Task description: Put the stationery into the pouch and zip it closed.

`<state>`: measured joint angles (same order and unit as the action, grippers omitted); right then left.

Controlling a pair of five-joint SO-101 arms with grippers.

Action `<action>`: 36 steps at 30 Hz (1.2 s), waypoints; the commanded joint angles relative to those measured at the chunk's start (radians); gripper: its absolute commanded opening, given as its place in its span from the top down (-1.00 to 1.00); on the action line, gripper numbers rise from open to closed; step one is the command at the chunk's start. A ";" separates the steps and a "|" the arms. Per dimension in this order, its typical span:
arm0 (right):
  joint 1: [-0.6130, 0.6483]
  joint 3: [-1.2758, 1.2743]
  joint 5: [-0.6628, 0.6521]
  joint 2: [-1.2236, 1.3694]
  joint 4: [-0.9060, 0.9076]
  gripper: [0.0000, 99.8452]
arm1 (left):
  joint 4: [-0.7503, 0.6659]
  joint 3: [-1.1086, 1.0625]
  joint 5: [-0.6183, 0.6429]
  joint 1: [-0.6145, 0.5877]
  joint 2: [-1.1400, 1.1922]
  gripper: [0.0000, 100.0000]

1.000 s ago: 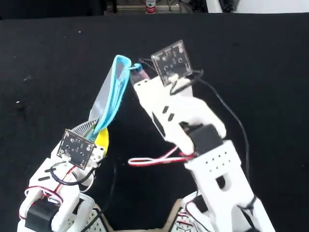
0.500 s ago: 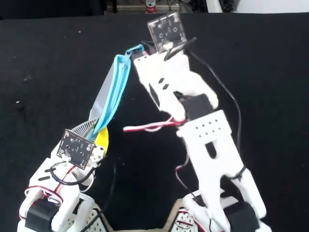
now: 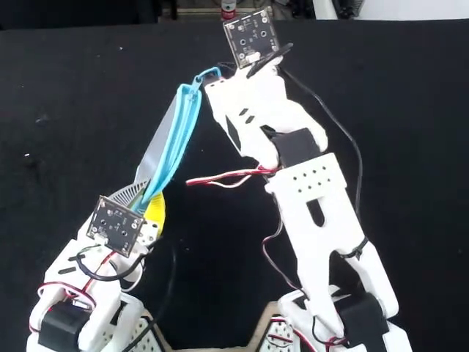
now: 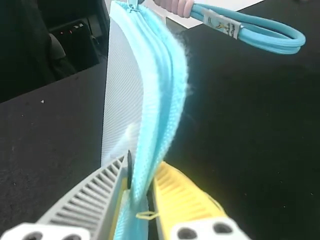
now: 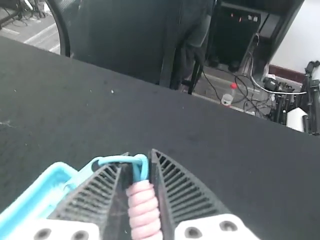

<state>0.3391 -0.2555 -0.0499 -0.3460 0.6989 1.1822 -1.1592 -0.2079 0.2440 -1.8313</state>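
The pouch (image 3: pixel 157 152) is grey with a blue zipper (image 3: pixel 179 136) and hangs stretched above the black table between both arms. My left gripper (image 3: pixel 149 205) is shut on the pouch's near end; in the left wrist view a grey and a yellow finger (image 4: pixel 182 197) clamp the pouch (image 4: pixel 122 85) at my left gripper (image 4: pixel 138 175). My right gripper (image 3: pixel 210 82) is shut on the pink ribbed zipper pull (image 5: pixel 142 205) at the pouch's far end, with its blue loop (image 5: pixel 120 161) poking out past my right gripper (image 5: pixel 136 167). The same pull (image 4: pixel 172 6) and a blue strap (image 4: pixel 260 32) show beyond the pouch.
The black table (image 3: pixel 66 95) spreads around both arms. Red and white wires (image 3: pixel 227 178) hang off the right arm near the pouch. Behind the table's far edge stand chairs, cables and a bottle (image 5: pixel 227 95) on the floor.
The right arm has stretched toward the far edge of the table, carrying the zipper pull with it. The pouch's far end hardly moved. The left arm has kept still.
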 commanded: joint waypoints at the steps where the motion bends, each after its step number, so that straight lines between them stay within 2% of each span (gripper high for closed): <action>1: -0.055 0.076 0.012 -0.008 0.060 0.98 | 0.029 -0.007 -0.002 0.008 0.006 0.94; 6: -0.043 0.074 0.011 -0.076 0.133 0.95 | 0.023 -0.008 -0.003 0.008 0.006 0.94; 11: 0.055 0.076 0.011 -0.189 0.230 0.65 | 0.021 -0.008 -0.002 0.008 0.006 0.94; 17: 0.219 0.074 0.009 -0.366 0.272 0.70 | 0.021 -0.008 0.000 0.008 0.006 0.94; 22: 0.241 0.071 0.005 -0.440 0.318 0.70 | 0.021 -0.008 0.000 0.002 0.006 0.94; 26: 0.110 0.070 0.003 -0.460 0.414 0.73 | 0.020 0.005 -0.003 -0.002 0.006 0.94; 29: -0.028 0.044 0.003 -0.460 0.486 0.97 | 0.020 0.038 -0.003 -0.002 0.006 0.94; 34: -0.187 -0.133 0.003 -0.498 0.494 0.98 | -0.009 0.110 -0.003 -0.013 0.008 0.94; 36: -0.233 -0.208 0.003 -0.530 0.493 0.98 | -0.055 0.114 -0.003 -0.073 0.009 0.94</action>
<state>0.2056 -0.3583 -0.0437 -0.8170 1.1899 1.1960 -1.1193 -0.2048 0.2363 -1.8267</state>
